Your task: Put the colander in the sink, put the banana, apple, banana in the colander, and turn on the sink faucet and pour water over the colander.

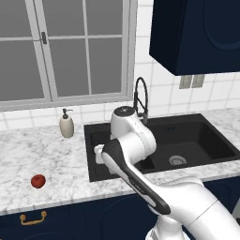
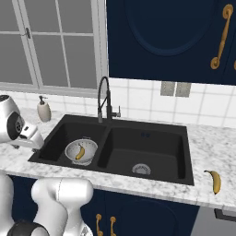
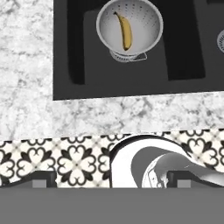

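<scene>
**Midway: one banana in the colander, two fruits still out on the counter**

Left base view. Already the arm bends over the near edge of the sink [image 1: 201,140], its elbow hiding the left basin. The apple [image 1: 38,181] lies on the marble counter [image 1: 42,154] far to the left, well apart from the sink and close to the counter's near edge. The sink faucet [image 1: 141,101] stands behind the divider, with no stream visible. Risk: a grasp on a round fruit so near the edge could nudge it off the counter.

Right base view. The colander [image 2: 81,151] sits in the left basin with one banana [image 2: 80,153] inside it. A second banana [image 2: 214,180] lies on the counter to the right of the sink, near the front edge. Risk: the two remaining fruits lie on opposite sides of the sink, so each fetch means a wide swing past the tall faucet, which the arm could strike.

Hand view. The gripper [image 3: 111,179] looks down past the counter's near edge to the colander, its fingertips [image 3: 41,178] spread wide with nothing between them. The colander's base appears to rest a little askew, though this angle is too steep to be sure; a fruit dropped from height might tip it or bounce out.
</scene>
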You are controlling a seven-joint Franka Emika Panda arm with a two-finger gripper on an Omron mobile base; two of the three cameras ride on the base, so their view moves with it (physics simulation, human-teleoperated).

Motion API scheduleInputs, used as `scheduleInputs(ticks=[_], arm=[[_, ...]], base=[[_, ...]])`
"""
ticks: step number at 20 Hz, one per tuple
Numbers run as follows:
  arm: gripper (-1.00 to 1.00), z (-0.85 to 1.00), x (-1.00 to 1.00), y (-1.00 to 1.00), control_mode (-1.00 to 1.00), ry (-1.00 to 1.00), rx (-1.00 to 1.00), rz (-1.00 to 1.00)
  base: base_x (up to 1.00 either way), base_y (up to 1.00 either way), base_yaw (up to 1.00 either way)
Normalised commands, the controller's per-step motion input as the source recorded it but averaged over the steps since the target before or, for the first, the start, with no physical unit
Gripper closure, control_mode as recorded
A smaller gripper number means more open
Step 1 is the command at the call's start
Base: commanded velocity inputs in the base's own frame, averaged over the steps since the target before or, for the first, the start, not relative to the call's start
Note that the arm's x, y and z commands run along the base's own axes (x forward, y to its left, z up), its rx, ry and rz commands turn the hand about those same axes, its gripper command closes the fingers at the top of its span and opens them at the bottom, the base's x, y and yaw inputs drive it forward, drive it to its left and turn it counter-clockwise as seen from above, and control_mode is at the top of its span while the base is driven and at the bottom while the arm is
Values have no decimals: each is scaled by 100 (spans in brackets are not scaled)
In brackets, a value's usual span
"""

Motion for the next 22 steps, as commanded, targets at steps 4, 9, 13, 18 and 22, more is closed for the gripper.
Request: scheduleInputs(ticks=[4, 9, 13, 18, 22], arm=[[-100, 25, 0, 59, -100, 2, 3, 20], [-100, 6, 2, 72, -100, 0, 0, 18], [-100, -2, 16, 89, -100, 0, 0, 6], [-100, -11, 20, 91, -100, 0, 0, 0], [-100, -19, 10, 77, -100, 0, 0, 0]], base=[[0, 0, 0], [0, 0, 0], [0, 0, 0], [0, 0, 0], [0, 0, 0]])
